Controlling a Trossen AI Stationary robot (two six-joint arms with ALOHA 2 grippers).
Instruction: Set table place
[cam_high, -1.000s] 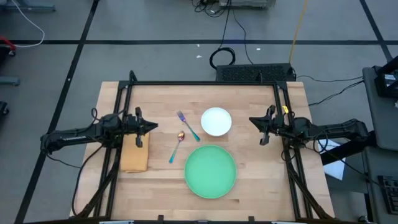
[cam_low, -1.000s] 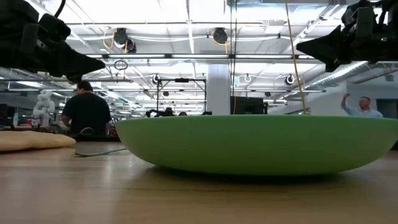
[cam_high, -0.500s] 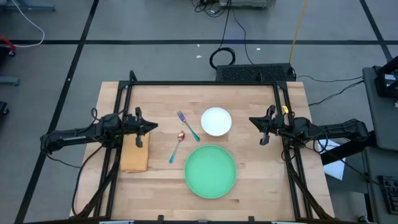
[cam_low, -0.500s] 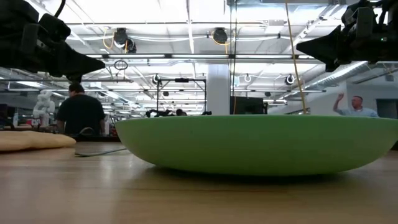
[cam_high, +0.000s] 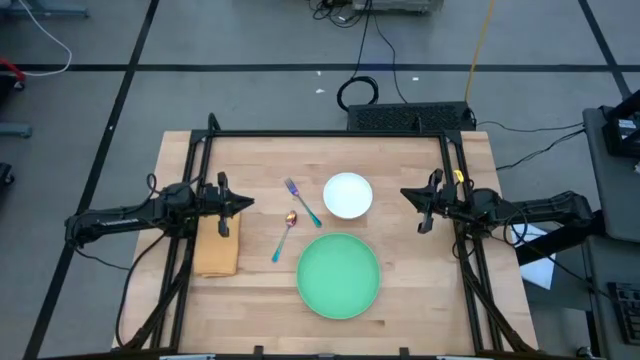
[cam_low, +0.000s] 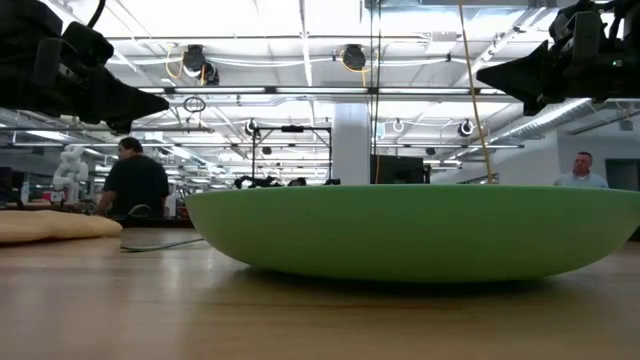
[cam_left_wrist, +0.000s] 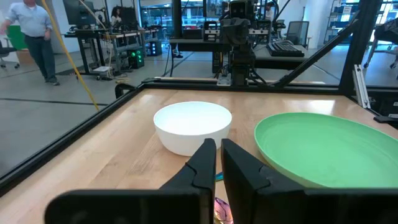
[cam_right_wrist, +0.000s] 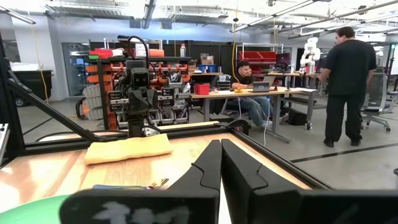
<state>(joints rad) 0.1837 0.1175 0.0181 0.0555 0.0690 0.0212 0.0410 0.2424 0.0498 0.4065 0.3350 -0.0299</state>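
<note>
Green plate (cam_high: 339, 275) near white bowl (cam_high: 347, 195), fork (cam_high: 301, 202), spoon (cam_high: 284, 235), tan cloth (cam_high: 216, 252)

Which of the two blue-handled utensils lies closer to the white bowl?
The fork. It lies just left of the white bowl, its blue handle angled toward the bowl. The spoon lies farther off, nearer the green plate and the cloth.

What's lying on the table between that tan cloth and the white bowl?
In the high view, a fork and spoon lie between the cloth and bowl.
</note>
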